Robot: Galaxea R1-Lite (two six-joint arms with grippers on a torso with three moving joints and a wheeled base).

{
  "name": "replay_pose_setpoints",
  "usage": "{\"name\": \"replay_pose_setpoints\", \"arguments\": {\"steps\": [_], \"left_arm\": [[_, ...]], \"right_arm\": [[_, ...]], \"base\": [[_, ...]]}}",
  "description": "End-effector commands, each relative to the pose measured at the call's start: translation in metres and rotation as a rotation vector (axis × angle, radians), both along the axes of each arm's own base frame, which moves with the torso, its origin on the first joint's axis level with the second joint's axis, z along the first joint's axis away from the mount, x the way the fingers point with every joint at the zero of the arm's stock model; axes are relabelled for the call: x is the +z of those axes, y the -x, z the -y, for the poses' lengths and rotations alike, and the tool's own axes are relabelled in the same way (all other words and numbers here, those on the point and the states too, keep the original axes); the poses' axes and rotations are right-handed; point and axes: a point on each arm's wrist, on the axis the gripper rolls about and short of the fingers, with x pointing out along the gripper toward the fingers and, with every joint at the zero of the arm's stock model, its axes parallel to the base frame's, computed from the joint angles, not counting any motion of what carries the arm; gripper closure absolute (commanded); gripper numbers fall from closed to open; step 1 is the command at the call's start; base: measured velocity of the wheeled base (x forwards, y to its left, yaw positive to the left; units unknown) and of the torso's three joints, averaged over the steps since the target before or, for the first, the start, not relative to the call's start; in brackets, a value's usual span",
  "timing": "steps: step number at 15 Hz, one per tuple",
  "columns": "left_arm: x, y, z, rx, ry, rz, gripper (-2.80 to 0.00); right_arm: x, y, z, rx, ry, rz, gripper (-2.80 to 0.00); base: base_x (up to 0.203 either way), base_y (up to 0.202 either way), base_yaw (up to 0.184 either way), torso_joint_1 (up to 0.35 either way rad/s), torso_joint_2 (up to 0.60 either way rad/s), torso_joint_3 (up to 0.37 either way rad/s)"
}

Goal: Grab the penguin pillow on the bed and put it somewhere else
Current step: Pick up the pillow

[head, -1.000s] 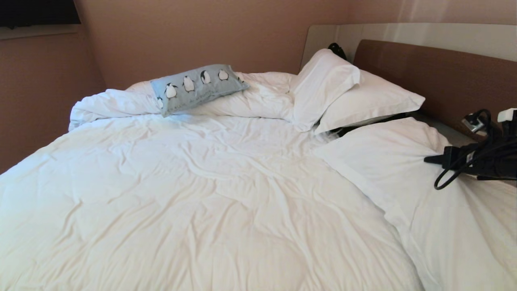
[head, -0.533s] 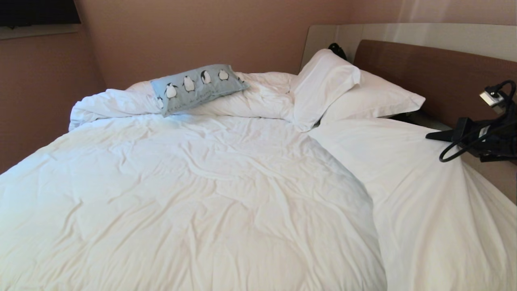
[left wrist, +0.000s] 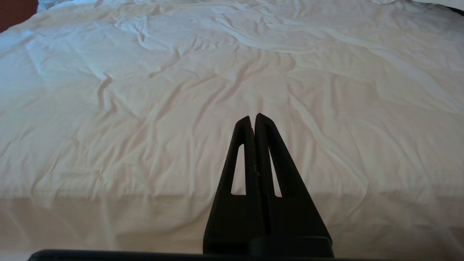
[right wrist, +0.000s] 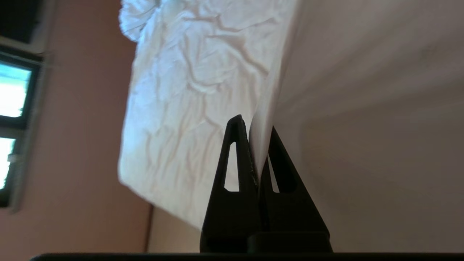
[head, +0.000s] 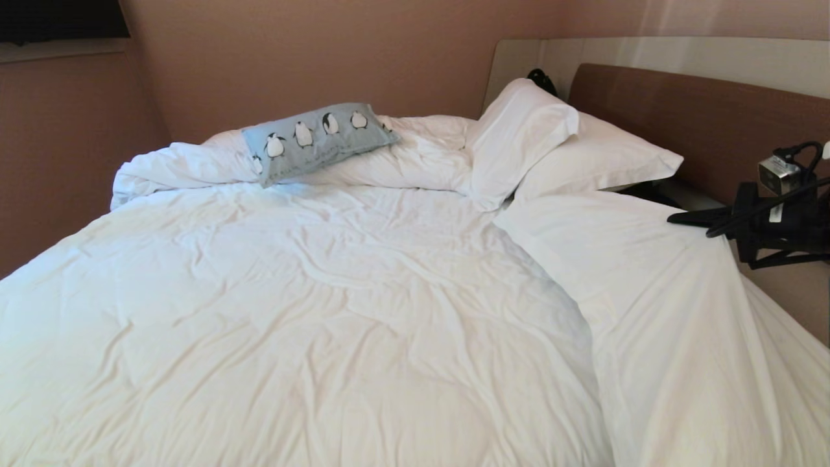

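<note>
The penguin pillow (head: 318, 139), light blue-grey with a row of penguins, lies at the far side of the bed (head: 311, 311) on the bunched edge of the white duvet. My right gripper (head: 677, 219) hangs at the right edge of the head view, far from the pillow. It is shut on a fold of the white sheet (head: 648, 272), which rises taut to it. In the right wrist view the sheet (right wrist: 259, 137) is pinched in the right gripper (right wrist: 255, 125). My left gripper (left wrist: 253, 117) is shut and empty over the bed's near edge.
Two plain white pillows (head: 519, 136) (head: 600, 162) lean against the brown headboard (head: 700, 117) at the back right. A dark object (head: 541, 79) sticks up behind them. Pinkish walls close in the far and left sides. A window (right wrist: 11, 90) shows in the right wrist view.
My right gripper has risen and turned at the right edge, pulling the white sheet up into a taut slope that now covers part of the dark gap below the pillows. The penguin pillow has not moved.
</note>
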Motion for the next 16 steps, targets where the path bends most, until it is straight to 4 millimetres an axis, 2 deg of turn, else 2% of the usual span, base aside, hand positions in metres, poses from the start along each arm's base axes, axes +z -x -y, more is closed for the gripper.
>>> {"name": "replay_pose_setpoints", "arguments": {"steps": [1, 8, 16], "left_arm": [[0.000, 0.000, 0.000, 0.001, 0.001, -0.001, 0.00], [0.000, 0.000, 0.000, 0.001, 0.000, 0.000, 0.00], [0.000, 0.000, 0.000, 0.001, -0.001, -0.001, 0.00]], "right_arm": [[0.003, 0.005, -0.001, 0.238, -0.163, -0.014, 0.00], [0.009, 0.008, 0.001, 0.307, -0.258, -0.058, 0.00], [0.024, 0.014, 0.008, 0.283, -0.257, -0.032, 0.00]], "base": [[0.000, 0.000, 0.000, 0.000, 0.00, 0.000], [0.000, 0.000, 0.000, 0.000, 0.00, 0.000], [0.000, 0.000, 0.000, 0.000, 0.00, 0.000]]}}
